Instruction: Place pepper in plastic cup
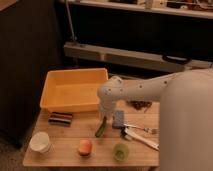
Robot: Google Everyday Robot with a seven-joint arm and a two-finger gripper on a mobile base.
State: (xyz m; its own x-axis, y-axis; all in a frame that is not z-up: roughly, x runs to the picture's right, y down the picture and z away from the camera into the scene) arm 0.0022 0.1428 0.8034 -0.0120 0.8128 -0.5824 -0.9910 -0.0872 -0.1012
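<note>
Over the table, front centre: where's the pepper [100, 131]? /mk

Hanging near-upright just above the pale wood tabletop [65, 134]. It's slim, dark green and slightly curved, lower tip just off the boards. Gripper [102, 120] sits right on its upper end, jaws together and clamped on the pepper as far as I can see. /ty

Arm pose? /mk

Arm [145, 90] has a white, smooth, rounded shell. Its big body fills the right side. The forearm reaches left across the table to a round wrist joint [111, 92], then drops straight down to the gripper, tool end pointing at the tabletop. /ty

Plastic cup? /mk

Plastic cup [120, 150] is small, short, translucent light green. It stands upright near the front edge, just right of the pepper and nearer the camera, not touching it. Pepper isn't in it. /ty

Rest of the table? /mk

- Yellow bin [70, 106]: rectangular, shallow, glossy plastic, back left, just behind the gripper.
- Dark block [60, 118]: flat, rectangular, in front of the bin.
- White cup [40, 141]: bigger than the green one, matte, front left.
- Orange fruit-like thing [85, 147]: round, between the white cup and the plastic cup, near the pepper's foot.
- Grey-blue packet [118, 119]: flat, just right of the gripper — can't tell what it is.
- Utensils [141, 134]: white and silvery, lying right of the packet, close to the arm's shell. /ty
</note>
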